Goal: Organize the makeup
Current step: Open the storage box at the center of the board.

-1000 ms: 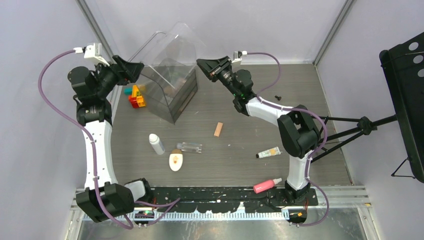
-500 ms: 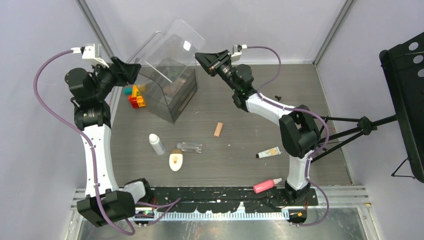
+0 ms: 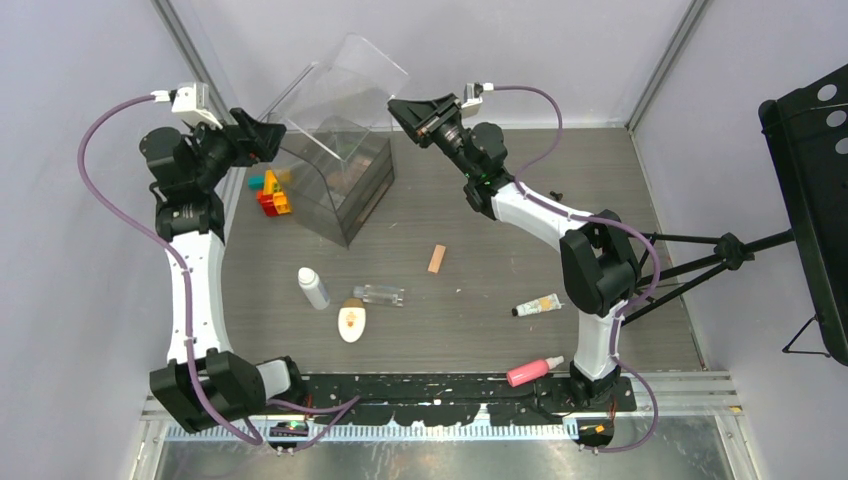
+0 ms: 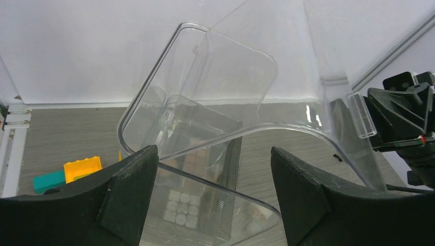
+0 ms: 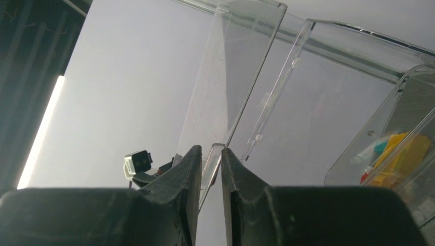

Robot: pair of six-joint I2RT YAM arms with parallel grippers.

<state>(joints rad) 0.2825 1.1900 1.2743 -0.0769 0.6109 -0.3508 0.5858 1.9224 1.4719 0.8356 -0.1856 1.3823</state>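
A large clear case [image 3: 345,185] stands at the back left with its lid [image 3: 345,85] raised. My right gripper [image 3: 395,106] is shut on the lid's clear front tab [image 5: 211,154]. My left gripper [image 3: 276,135] hangs open at the case's left side, and the case rim [image 4: 215,174] passes between its fingers without touching them. A square-pan palette [image 4: 179,212] shows through the case wall. On the table lie a white bottle [image 3: 313,287], a clear bottle [image 3: 378,294], a white oval compact [image 3: 351,322], a peach sponge [image 3: 436,258], a cream tube [image 3: 537,305] and a pink bottle [image 3: 534,370].
Colourful toy bricks [image 3: 270,192] sit against the case's left side. A black tripod [image 3: 720,250] reaches in from the right, below a black stand [image 3: 810,180]. Grey walls close off the back and sides.
My right gripper has lifted the lid higher. The left gripper opened wider, and its arm shifted slightly.
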